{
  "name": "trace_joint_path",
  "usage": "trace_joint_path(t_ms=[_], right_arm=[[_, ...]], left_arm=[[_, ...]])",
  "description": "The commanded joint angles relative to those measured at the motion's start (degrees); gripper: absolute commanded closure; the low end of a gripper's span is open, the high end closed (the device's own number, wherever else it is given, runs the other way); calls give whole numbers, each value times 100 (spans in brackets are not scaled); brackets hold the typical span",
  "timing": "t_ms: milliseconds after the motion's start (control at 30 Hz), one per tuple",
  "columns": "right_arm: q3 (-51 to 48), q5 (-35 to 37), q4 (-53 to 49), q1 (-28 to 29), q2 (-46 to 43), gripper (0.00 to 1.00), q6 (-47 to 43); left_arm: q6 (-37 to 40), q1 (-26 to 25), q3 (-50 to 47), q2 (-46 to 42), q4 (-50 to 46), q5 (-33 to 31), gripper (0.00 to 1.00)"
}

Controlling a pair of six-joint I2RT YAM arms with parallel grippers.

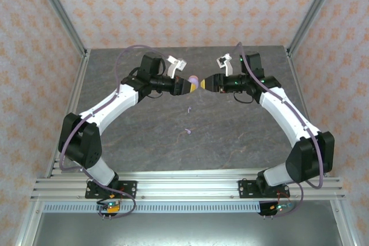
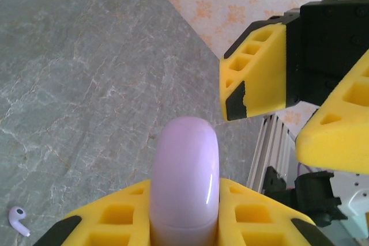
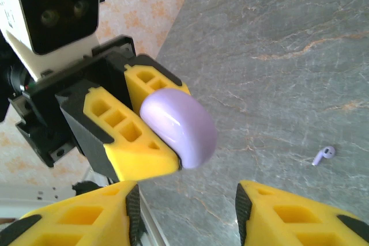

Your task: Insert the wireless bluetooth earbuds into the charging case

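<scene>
Case [image 2: 184,177] held over the table [image 1: 144,139].
My left gripper [image 1: 191,86] clamps the case; my right gripper [image 3: 187,211] faces it, jaws apart.

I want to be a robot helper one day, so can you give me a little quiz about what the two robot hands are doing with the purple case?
1. True or false: the left hand is squeezing the purple case.
2. Pick one. The right hand is: A) open with nothing in it, B) shut on an earbud, C) shut on the case.
3. Fill in: the small purple earbud lies loose on the grey ___.
Key: 1 true. 2 A. 3 table.
</scene>
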Motion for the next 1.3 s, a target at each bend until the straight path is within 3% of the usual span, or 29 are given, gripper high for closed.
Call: trace_joint_path(t_ms=[0, 333, 933, 1267], right_arm=[[189, 239, -439, 29, -294, 51, -902], [682, -611, -1274, 25, -224, 46, -1921], [888, -945, -1806, 30, 36, 41, -2281], [971, -231, -1671, 82, 236, 42, -1911]], left_arm=[[953, -71, 177, -182, -25, 459, 83], [2329, -267, 134, -474, -456, 840, 85], [2224, -380, 145, -499, -293, 862, 85], [2091, -449, 117, -512, -134, 865, 85]])
